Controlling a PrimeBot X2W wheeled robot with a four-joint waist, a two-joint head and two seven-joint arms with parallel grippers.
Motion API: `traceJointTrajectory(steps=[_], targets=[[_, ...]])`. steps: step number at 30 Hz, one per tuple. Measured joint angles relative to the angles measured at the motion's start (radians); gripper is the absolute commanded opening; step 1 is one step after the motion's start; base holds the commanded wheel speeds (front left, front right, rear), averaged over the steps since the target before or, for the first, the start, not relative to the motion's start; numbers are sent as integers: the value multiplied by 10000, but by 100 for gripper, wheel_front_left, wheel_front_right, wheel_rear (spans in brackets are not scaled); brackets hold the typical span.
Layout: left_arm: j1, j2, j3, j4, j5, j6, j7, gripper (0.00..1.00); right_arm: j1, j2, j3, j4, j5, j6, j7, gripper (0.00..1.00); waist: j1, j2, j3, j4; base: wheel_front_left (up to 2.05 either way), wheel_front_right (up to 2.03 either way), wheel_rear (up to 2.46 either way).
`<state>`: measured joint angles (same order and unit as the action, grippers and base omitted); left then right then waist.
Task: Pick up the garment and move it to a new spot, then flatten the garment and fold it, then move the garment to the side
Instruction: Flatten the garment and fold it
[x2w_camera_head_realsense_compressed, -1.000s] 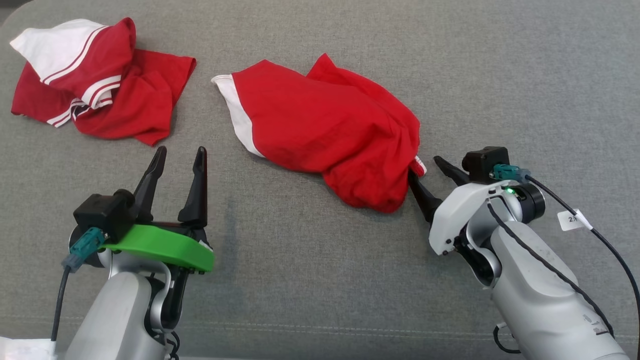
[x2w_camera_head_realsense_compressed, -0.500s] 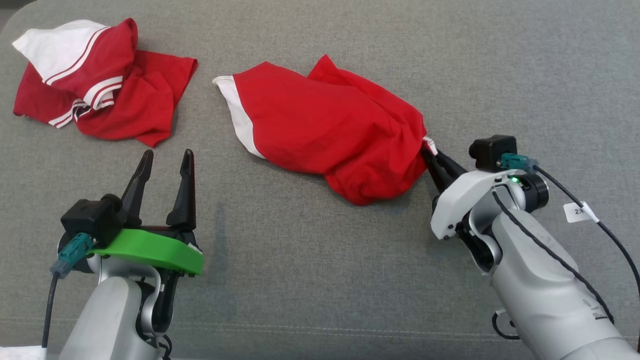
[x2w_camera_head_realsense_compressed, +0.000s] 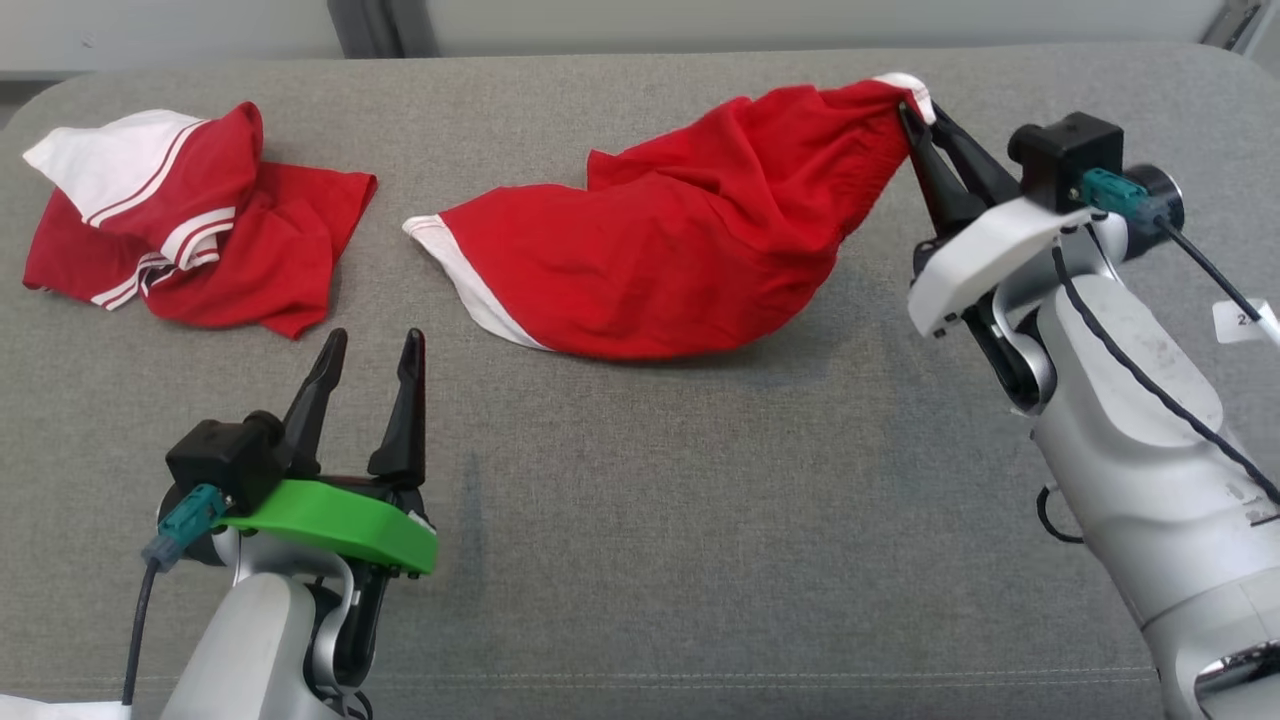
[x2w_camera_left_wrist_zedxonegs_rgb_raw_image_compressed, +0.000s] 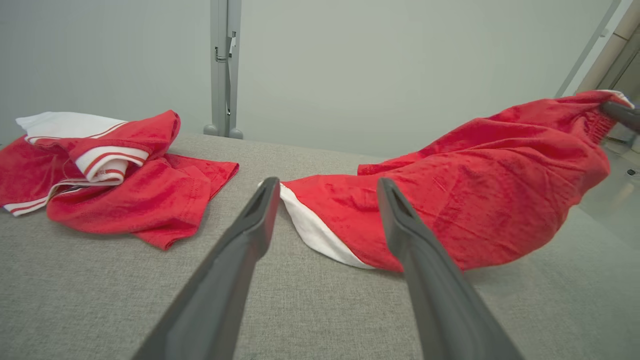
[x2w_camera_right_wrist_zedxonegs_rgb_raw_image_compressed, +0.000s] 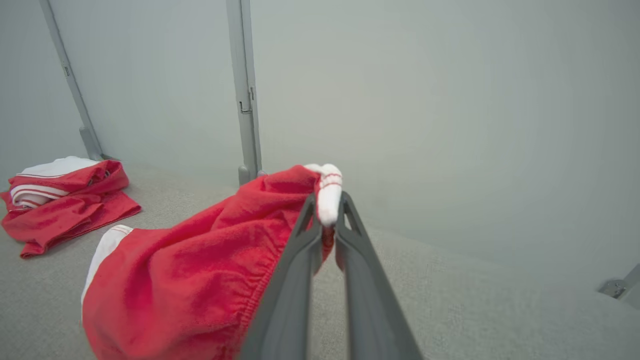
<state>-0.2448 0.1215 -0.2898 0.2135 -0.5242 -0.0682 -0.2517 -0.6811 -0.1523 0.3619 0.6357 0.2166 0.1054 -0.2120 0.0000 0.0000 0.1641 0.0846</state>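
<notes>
Now pinched tight between the fingers of the right gripper: a white-edged corner of the red garment, held up off the grey table. Stretched long from that pinch, slanting down and away toward the left gripper; high end at the fingertips, low white-trimmed end pointing away, lying on the table. Left gripper spread wide, grasping nothing, just short of that low end. Farther out on its outer side, a second crumpled red-and-white garment, well apart.
</notes>
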Motion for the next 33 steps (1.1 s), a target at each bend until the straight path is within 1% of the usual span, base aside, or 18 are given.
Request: traceJointTrajectory(steps=[4,8,12,15,18,23,27,29,30,33], targets=[[12,-130,-38,48,0,-25,0,100,-745,56,564,-140,-424,84,0,0,0,0,-166,50,0,0,0],[91,-155,-2,44,0,-27,-2,100,-1461,286,809,-483,-479,88,-36,0,0,0,-233,180,0,0,0],[226,-155,151,27,0,-29,0,100,-1576,320,966,-719,-454,98,-150,0,0,0,-185,248,0,0,0],[246,-146,382,-4,0,-27,-2,100,-1045,341,1373,-709,-393,178,-169,0,0,0,-129,218,0,0,0],[258,-121,543,-4,0,-27,0,100,43,391,1779,-516,-261,178,-167,0,0,0,-99,116,0,0,0],[263,100,562,0,75,-38,0,100,1548,426,2061,-384,50,178,-167,0,0,0,-57,-171,0,0,0],[243,290,569,2,96,-107,0,100,2253,500,2332,-497,236,178,-201,0,0,0,-18,-504,0,0,0],[215,332,539,33,96,-128,0,100,2568,514,2642,-652,297,178,-257,0,0,0,8,-705,0,0,0],[96,408,422,92,98,-199,65,100,2836,522,2980,-851,309,178,-267,0,0,0,38,-922,0,0,0],[-383,454,182,165,165,-242,307,100,3104,495,3382,-1156,309,178,-313,0,0,0,91,-1272,0,0,0]])
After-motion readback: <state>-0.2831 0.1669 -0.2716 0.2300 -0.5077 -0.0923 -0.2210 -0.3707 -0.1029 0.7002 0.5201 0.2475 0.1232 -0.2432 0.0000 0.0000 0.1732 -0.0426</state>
